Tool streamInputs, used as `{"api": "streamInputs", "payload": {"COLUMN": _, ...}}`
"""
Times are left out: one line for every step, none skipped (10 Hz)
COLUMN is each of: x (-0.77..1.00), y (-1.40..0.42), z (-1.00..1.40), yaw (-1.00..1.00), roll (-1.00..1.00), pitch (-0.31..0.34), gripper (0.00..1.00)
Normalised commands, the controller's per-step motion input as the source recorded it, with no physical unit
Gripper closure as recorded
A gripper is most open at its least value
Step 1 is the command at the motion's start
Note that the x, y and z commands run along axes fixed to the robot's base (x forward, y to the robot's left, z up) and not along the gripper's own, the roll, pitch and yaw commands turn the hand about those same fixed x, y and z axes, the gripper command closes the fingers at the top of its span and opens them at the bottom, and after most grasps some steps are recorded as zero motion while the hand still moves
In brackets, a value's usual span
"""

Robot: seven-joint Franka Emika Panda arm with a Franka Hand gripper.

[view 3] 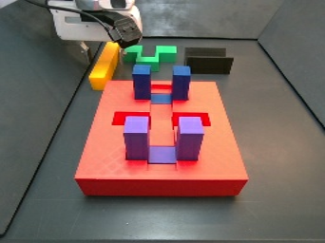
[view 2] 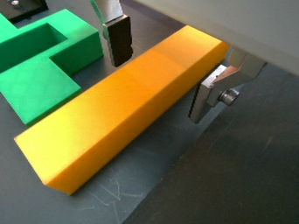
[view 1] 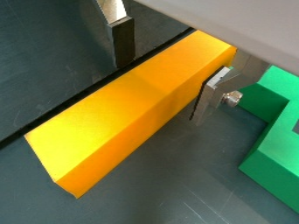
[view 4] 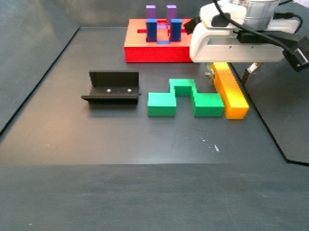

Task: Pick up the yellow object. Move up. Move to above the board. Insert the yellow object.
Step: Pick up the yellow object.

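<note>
The bar (view 1: 131, 114) lies on the table (view 1: 176, 197) between the pincer's (view 1: 170, 74) fingers (view 1: 122, 42), which stand apart astride it.

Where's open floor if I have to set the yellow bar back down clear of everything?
Bare floor lies in front of the fixture and green block. Crowded: the gripper straddles the yellow object, tight beside the green block, with the board just behind.

Dark floor (view 4: 121, 171) — board (view 4: 151, 52), fixture (view 4: 111, 89)
</note>
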Motion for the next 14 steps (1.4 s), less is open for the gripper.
{"api": "streamInputs", "payload": {"x": -0.01, "y": 0.00, "z": -0.01, "yaw": 0.00, "roll": 0.01, "pitch": 0.000, "gripper": 0.00}}
{"api": "streamInputs", "payload": {"x": 0.00, "y": 0.00, "z": 0.00, "yaw": 0.00, "roll": 0.03, "pitch": 0.000, "gripper": 0.00}}
{"api": "streamInputs", "payload": {"x": 0.00, "y": 0.00, "z": 0.00, "yaw": 0.00, "roll": 0.00, "pitch": 0.000, "gripper": 1.00}}
{"api": "streamInputs", "payload": {"x": 0.00, "y": 0.00, "z": 0.00, "yaw": 0.00, "roll": 0.00, "pitch": 0.000, "gripper": 1.00}}
{"api": "streamInputs", "payload": {"x": 0.00, "y": 0.00, "z": 0.00, "yaw": 0.00, "roll": 0.00, "pitch": 0.000, "gripper": 1.00}}
{"api": "streamInputs", "payload": {"x": 0.00, "y": 0.00, "z": 0.00, "yaw": 0.00, "roll": 0.00, "pitch": 0.000, "gripper": 1.00}}
{"api": "streamInputs", "payload": {"x": 0.00, "y": 0.00, "z": 0.00, "yaw": 0.00, "roll": 0.00, "pitch": 0.000, "gripper": 1.00}}
{"api": "streamInputs", "payload": {"x": 0.00, "y": 0.00, "z": 0.00, "yaw": 0.00, "roll": 0.00, "pitch": 0.000, "gripper": 1.00}}
{"api": "streamInputs", "payload": {"x": 0.00, "y": 0.00, "z": 0.00, "yaw": 0.00, "roll": 0.00, "pitch": 0.000, "gripper": 1.00}}
{"api": "streamInputs", "payload": {"x": 0.00, "y": 0.00, "z": 0.00, "yaw": 0.00, "roll": 0.00, "pitch": 0.000, "gripper": 1.00}}
{"api": "streamInputs", "payload": {"x": 0.00, "y": 0.00, "z": 0.00, "yaw": 0.00, "roll": 0.00, "pitch": 0.000, "gripper": 1.00}}
{"api": "streamInputs", "payload": {"x": 0.00, "y": 0.00, "z": 0.00, "yaw": 0.00, "roll": 0.00, "pitch": 0.000, "gripper": 1.00}}
{"api": "streamInputs", "payload": {"x": 0.00, "y": 0.00, "z": 0.00, "yaw": 0.00, "roll": 0.00, "pitch": 0.000, "gripper": 1.00}}
{"api": "streamInputs", "payload": {"x": 0.00, "y": 0.00, "z": 0.00, "yaw": 0.00, "roll": 0.00, "pitch": 0.000, "gripper": 1.00}}
